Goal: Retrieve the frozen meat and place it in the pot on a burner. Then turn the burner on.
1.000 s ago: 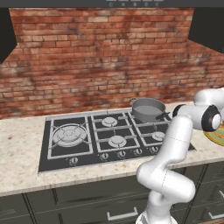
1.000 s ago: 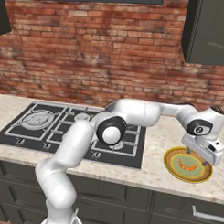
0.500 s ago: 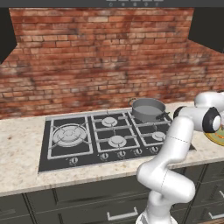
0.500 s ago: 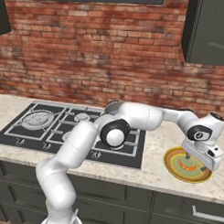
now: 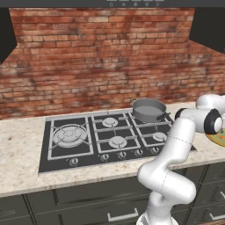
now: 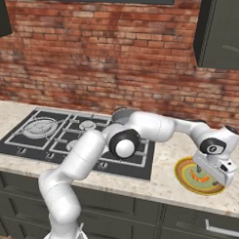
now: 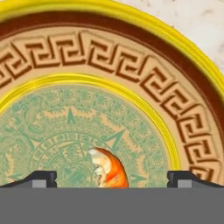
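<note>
The end effector stood spread wide, gripping nothing, directly above the frozen meat. The meat lay centred between the fingertips on the plate, its long axis apparently running between the fingers, not from one to the other. Beyond, the pot sat on a rear burner, well apart across the worktop.

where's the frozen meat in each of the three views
left base view: I cannot make out the meat; a sliver of the plate peeks out behind the arm at the right edge.
right base view: the frozen meat is a small orange curl on the plate, right of the hob, under the open claw.
hand view: the meat sits bottom centre, between the fingertips.
Shared landmark: the yellow-rimmed plate.
</note>
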